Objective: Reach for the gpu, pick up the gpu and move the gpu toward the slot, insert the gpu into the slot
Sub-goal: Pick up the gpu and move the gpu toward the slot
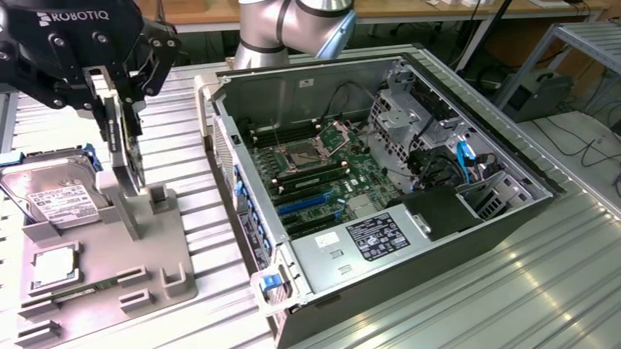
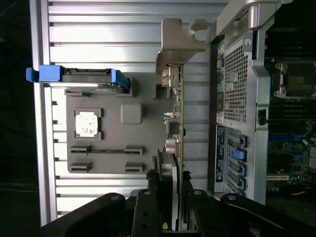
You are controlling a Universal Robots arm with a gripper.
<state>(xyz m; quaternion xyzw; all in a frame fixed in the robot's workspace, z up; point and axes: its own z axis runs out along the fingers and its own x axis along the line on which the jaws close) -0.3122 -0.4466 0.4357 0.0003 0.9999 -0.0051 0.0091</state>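
Gripper (image 1: 116, 109) over the grey fixture (image 1: 145, 247). You have the fingers (image 1: 98, 98) closed on both faces of the gpu (image 1: 124, 156), which stands upright and edge-on between them. The card reaches down from the fingertips to the fixture's post; contact there is not readable.

Wrist view: gpu (image 2: 180, 123) runs straight out from between the fingers (image 2: 146, 210), silvery bracket (image 2: 180, 39) at the end farthest from them.

Hard drive (image 1: 58, 196) lies below the fingers, toward the exterior view's left. Open computer case (image 1: 388, 182), with blue slots (image 1: 302, 206), sits well apart from the fingers, toward the exterior view's right.
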